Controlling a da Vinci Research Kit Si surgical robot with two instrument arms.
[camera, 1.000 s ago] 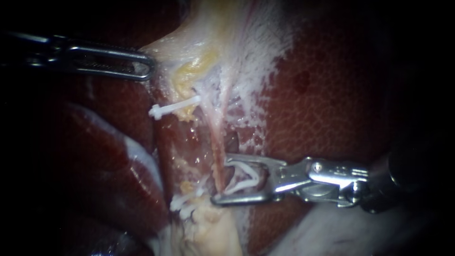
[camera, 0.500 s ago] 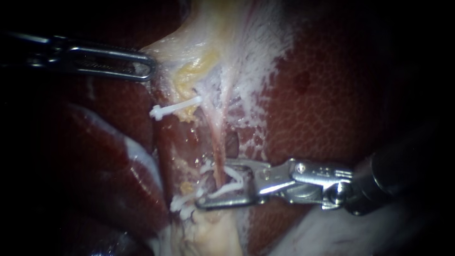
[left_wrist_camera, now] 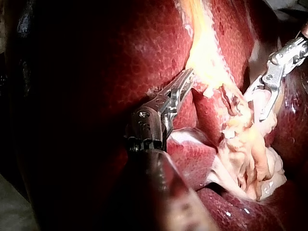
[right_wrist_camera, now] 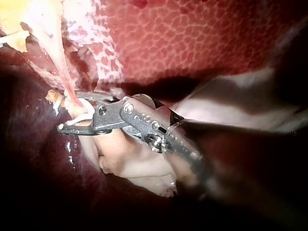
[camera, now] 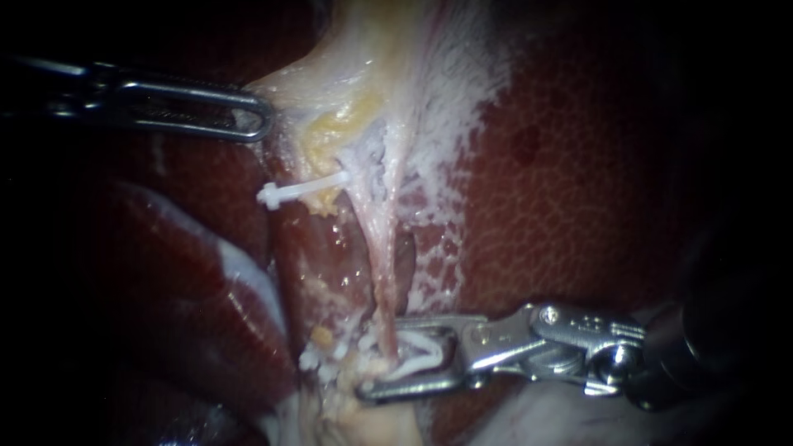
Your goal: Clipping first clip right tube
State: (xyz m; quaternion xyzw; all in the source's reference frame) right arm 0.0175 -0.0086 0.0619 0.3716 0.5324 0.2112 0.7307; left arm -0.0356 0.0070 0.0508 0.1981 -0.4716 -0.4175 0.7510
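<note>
We are pinching a white clip (camera: 421, 355) around the right tube (camera: 378, 272), low down, in our right instrument (camera: 382, 357); seemingly not yet locked. Our left instrument (camera: 254, 116) is clamping pale tissue (camera: 330, 70).

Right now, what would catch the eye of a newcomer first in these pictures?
The right instrument, low in the endoscope view, holds a white clip in its jaws around the thin pink tube. Higher up, a second clip lies to the tube's left, below the pale tissue that the left instrument grips.
</note>
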